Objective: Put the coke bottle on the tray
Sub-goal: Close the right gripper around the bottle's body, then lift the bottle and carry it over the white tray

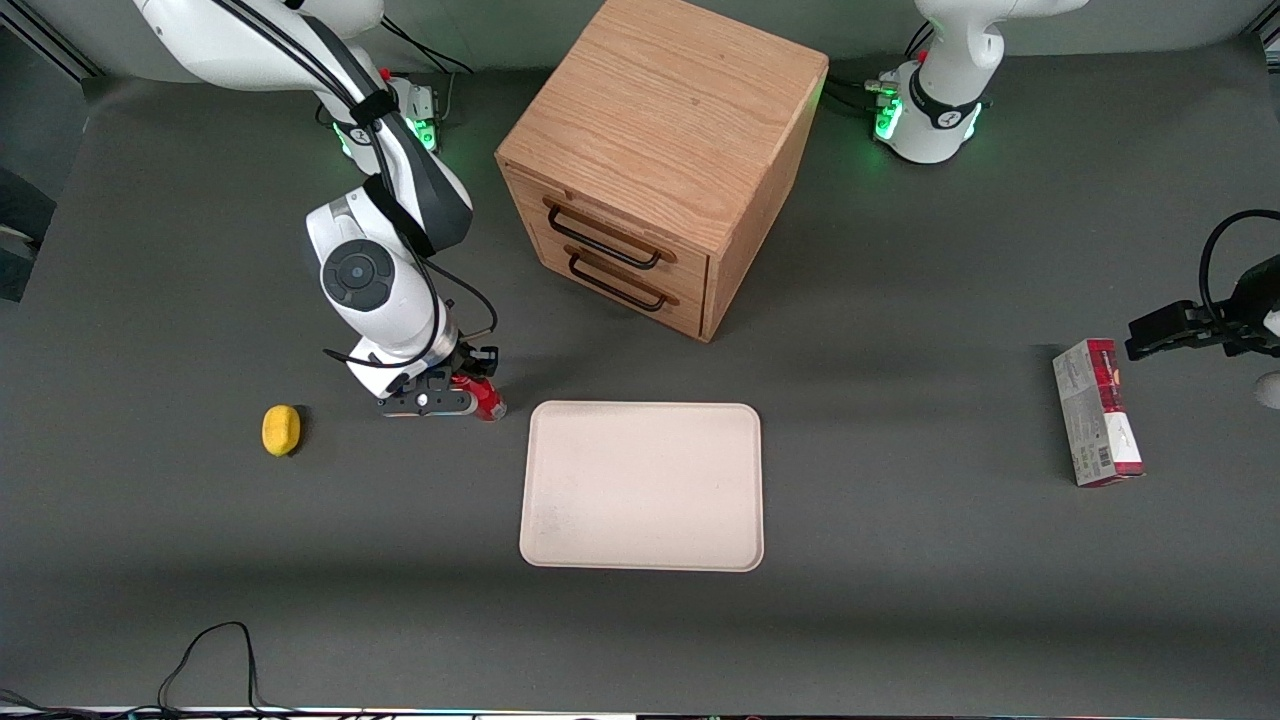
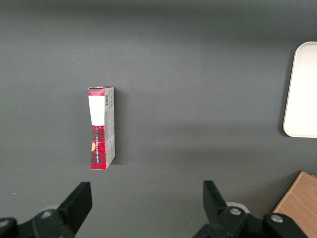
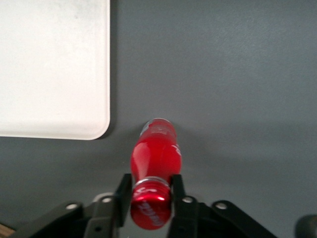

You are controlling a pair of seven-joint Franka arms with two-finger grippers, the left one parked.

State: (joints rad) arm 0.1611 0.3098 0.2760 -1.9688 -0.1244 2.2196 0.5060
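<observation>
The coke bottle (image 3: pixel 154 157) stands on the grey table (image 1: pixel 900 560) with its red cap (image 3: pixel 151 209) pinched between the gripper (image 3: pixel 151 192) fingers (image 3: pixel 124 191), which are narrowed onto the neck. In the front view, bottle and gripper (image 1: pixel 452 398) sit just off the cream tray (image 1: pixel 642 486), at its ten o'clock corner, apart from it.

Glossy red plastic bottle (image 3: pixel 155 151) with a shiny cap, gripped at the neck by the matt black hand (image 3: pixel 151 198). Tray (image 1: pixel 642 486): matt, smooth, cream. Cabinet (image 1: pixel 665 140): grained wood, dark metal handles. Tabletop (image 1: pixel 900 560): matt grey.
</observation>
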